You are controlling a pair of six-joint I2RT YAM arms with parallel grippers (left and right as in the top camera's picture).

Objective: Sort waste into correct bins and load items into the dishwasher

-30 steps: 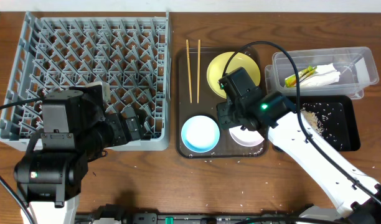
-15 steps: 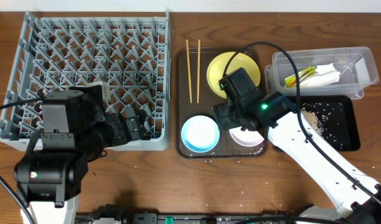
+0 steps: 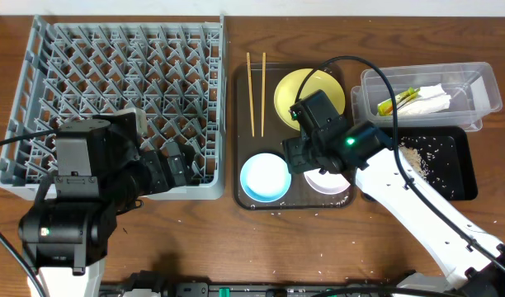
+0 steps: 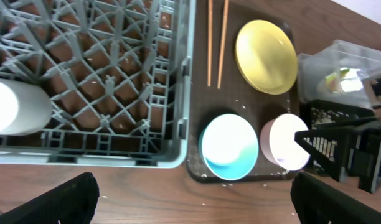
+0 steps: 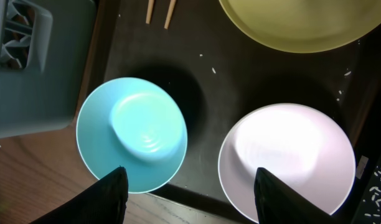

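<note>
No lettering, brand, number or sign reads legibly in any view; the green-and-yellow wrapper in the clear tub may carry print, but it shows too small to make out.

Seen from above, the left arm is a bulky black housing with a green light, the right arm a white shell with black wrist block, looping black cable and matte black fingers.
</note>
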